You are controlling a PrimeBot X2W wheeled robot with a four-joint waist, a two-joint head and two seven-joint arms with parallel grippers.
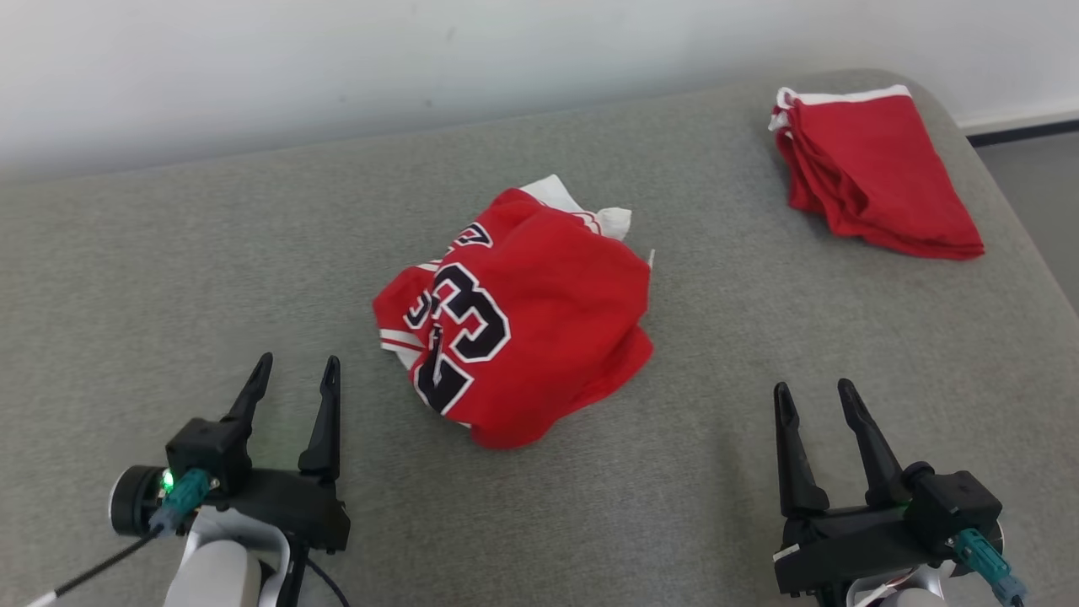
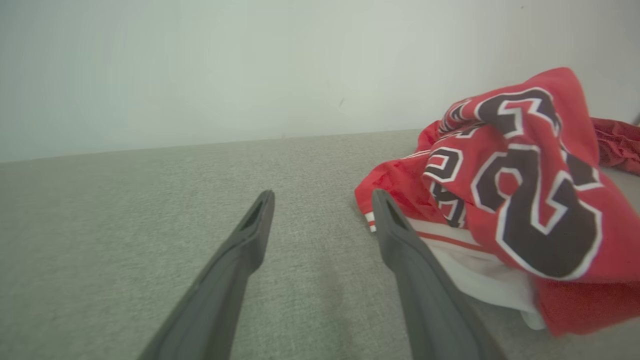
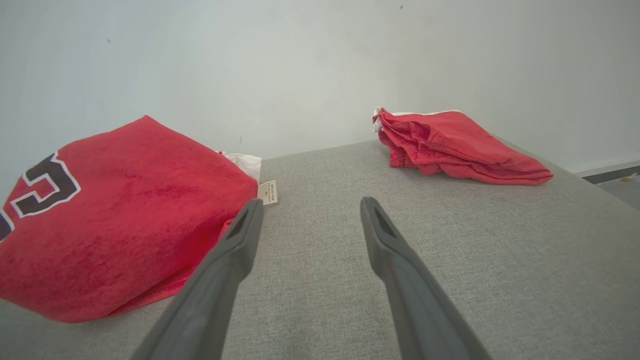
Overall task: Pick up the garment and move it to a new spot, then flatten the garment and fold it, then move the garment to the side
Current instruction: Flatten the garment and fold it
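Nearest the robot: the left claw [image 1: 298,361] sits to the near-left of the garment [image 1: 523,329]. Its fingers are spread wide with nothing between them. In its wrist view the inner finger's tip lies just beside the garment's striped hem; contact cannot be told. The right claw [image 1: 813,386] sits to the near-right of the garment, equally wide open and empty. A strip of bare grey tabletop [image 1: 169,278] separates it from the cloth.

Middle: the garment is a red jersey with black-and-white numerals. It lies crumpled in a heap, with white lining and a small label showing at its far-right edge. It is neither flattened nor folded.

Beyond, far-right of the garment and well apart from it: a folded red piece [image 1: 877,177] with white trim, close to the tabletop's corner. Behind the garment is a plain pale wall [image 1: 337,67].

Judgement: the first step is in hand, and the pickup is not yet made. The next move likely calls for both claws to go forward and down onto the heap's near edges. Each should close on hem or shoulder rather than bulk, so the cloth hangs open when lifted. Risk: pinching several layers would leave it bunched at the new spot.
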